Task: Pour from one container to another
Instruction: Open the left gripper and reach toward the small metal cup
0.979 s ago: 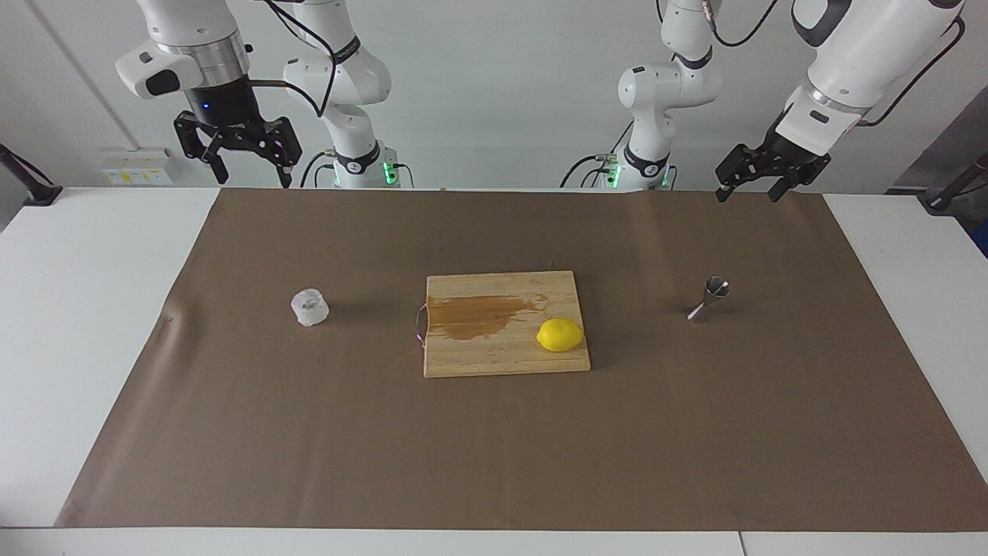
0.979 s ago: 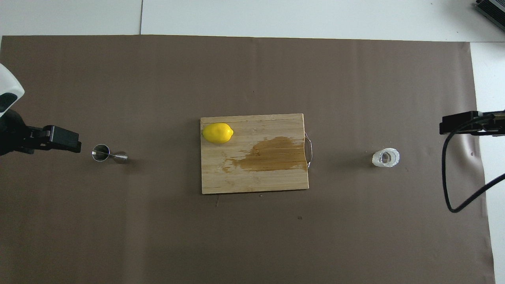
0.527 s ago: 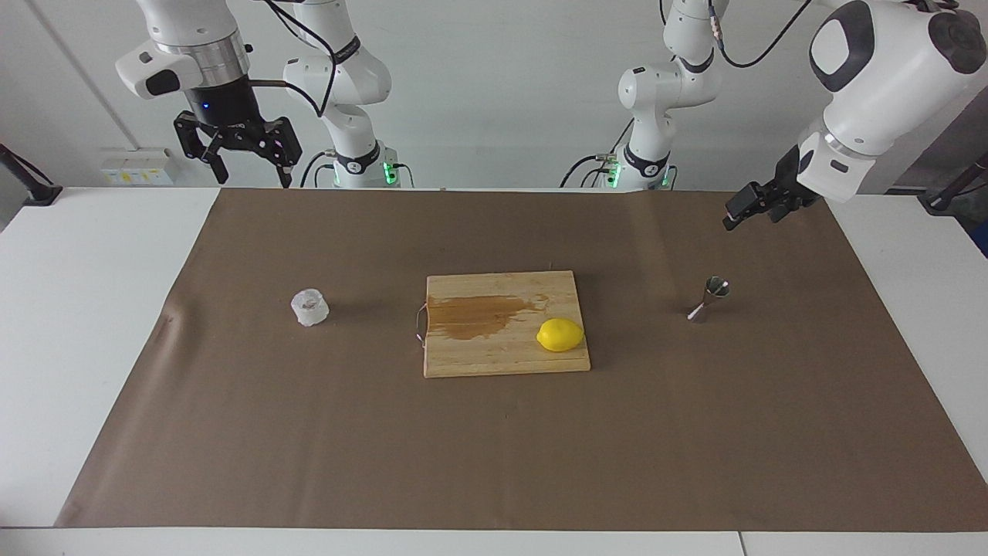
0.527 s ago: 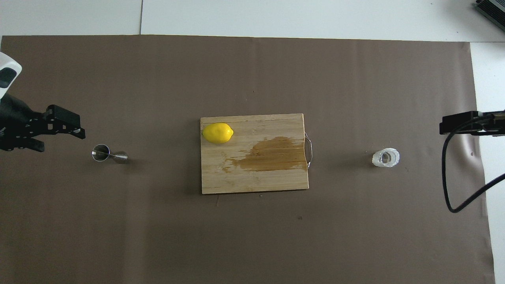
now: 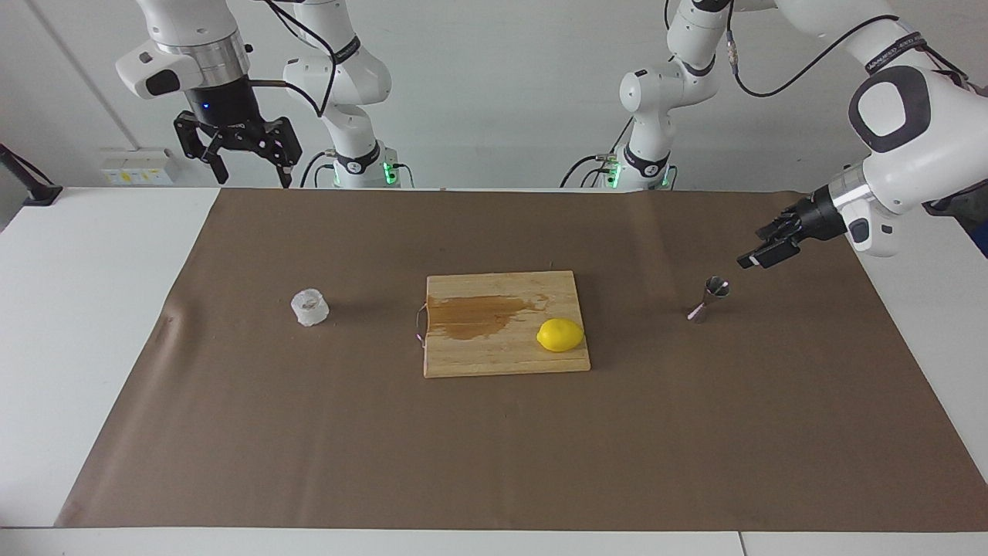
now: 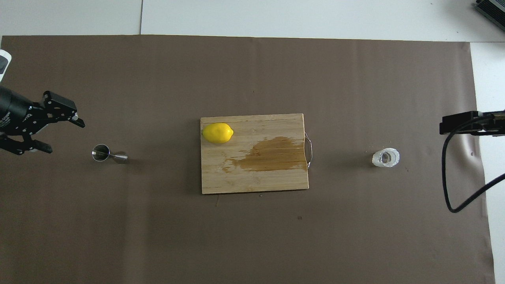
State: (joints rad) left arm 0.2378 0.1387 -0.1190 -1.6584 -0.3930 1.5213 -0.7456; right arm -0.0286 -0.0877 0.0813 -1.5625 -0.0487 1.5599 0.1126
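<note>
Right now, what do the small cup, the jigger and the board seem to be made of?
Cup: clear glass or plastic, which one I cannot tell; faceted, frosty wall.
Jigger: probably steel; shiny grey, it mirrors light.
Board: wood, pale with visible grain and a dark wet-looking stain.

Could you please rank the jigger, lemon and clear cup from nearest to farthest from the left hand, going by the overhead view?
1. Jigger, just beside the left hand.
2. Lemon, on the cutting board.
3. Clear cup, toward the right arm's end.
</note>
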